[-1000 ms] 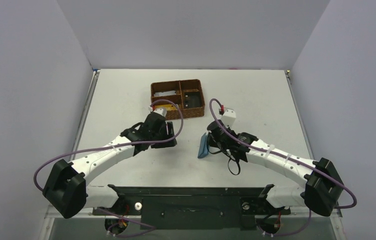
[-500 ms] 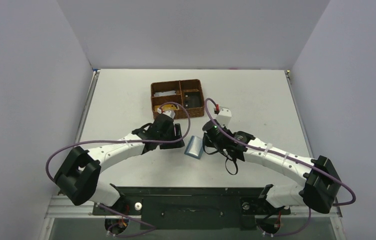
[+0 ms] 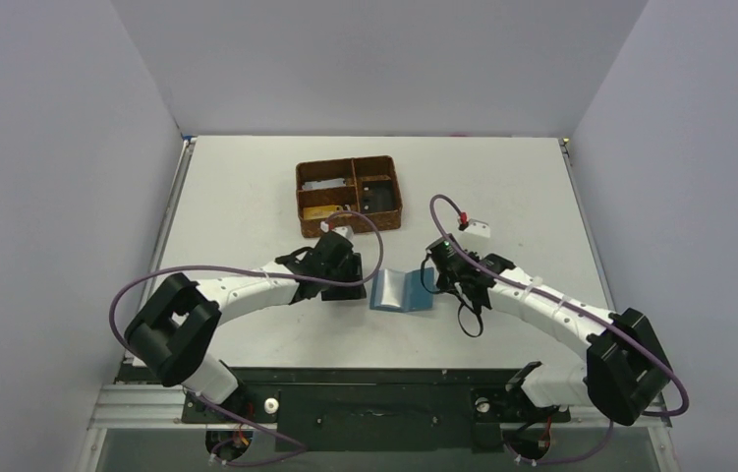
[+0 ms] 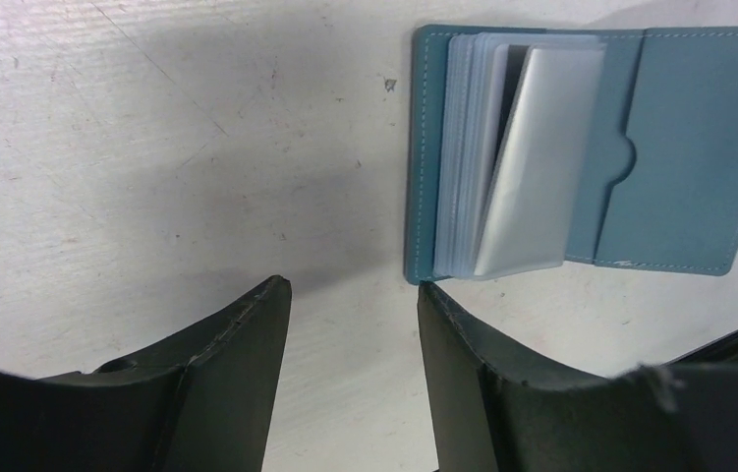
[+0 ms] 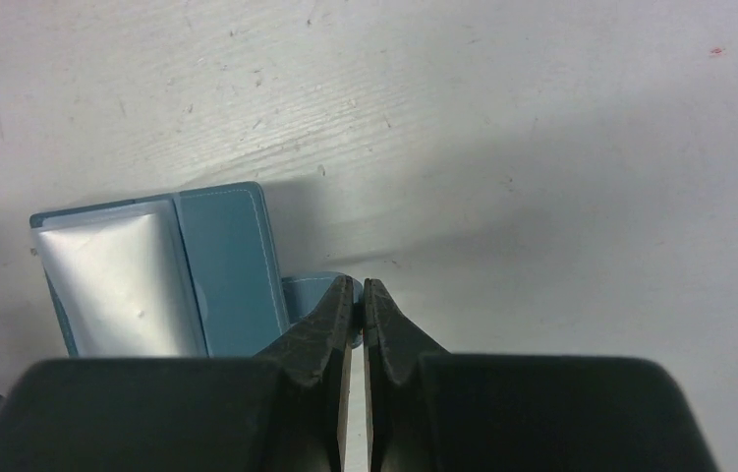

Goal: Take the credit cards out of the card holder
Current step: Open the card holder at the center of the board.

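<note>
Now the card holder (image 3: 402, 291) is lying open on the desk (image 3: 247, 177), long axis running hand to hand; the right hand (image 5: 357, 285), fingers together, is pinching its snap tab (image 5: 308, 295); the left hand (image 4: 353, 287), jaws apart, is hovering beside the sleeved end.

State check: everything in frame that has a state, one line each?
card holder: unfolded, lying flat on the table, inside up.
sleeve stack: in the holder, top sleeve askew; no card visibly out.
left tool: open, empty, just short of the holder's edge.
right tool: shut, tips at the snap tab; pinch unclear.
basket: upright, items in its compartments.
</note>
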Controlling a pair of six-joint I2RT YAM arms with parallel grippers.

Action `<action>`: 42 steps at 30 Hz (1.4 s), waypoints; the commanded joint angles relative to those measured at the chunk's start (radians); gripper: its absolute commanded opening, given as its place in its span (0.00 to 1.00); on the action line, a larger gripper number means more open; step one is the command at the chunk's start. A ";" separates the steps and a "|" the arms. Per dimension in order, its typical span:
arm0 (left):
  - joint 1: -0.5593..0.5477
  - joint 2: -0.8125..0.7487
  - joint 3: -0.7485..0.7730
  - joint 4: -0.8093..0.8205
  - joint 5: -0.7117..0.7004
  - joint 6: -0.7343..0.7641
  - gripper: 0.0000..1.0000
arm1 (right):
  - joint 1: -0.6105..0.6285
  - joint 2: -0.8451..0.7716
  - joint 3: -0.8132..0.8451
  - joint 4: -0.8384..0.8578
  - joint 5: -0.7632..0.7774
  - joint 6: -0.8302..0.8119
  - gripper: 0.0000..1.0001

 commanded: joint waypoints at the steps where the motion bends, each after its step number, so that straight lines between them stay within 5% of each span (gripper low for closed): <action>1: -0.018 0.031 0.045 0.040 -0.004 -0.007 0.48 | -0.020 0.036 -0.004 0.014 0.031 -0.020 0.00; 12: -0.029 0.044 0.044 0.035 -0.046 -0.041 0.46 | -0.051 0.184 0.010 0.073 0.017 -0.041 0.01; 17: -0.026 0.000 0.018 0.012 -0.088 -0.065 0.45 | -0.051 0.118 0.033 0.056 0.022 -0.044 0.38; 24: -0.011 -0.046 0.008 -0.008 -0.117 -0.070 0.45 | 0.009 0.032 0.150 -0.070 0.093 -0.049 0.50; 33: 0.027 -0.048 -0.002 0.007 -0.087 -0.065 0.46 | 0.213 0.070 0.400 -0.235 0.273 -0.006 0.52; 42: 0.115 -0.090 -0.058 -0.008 -0.067 -0.088 0.40 | 0.279 0.257 0.458 -0.080 0.078 -0.022 0.36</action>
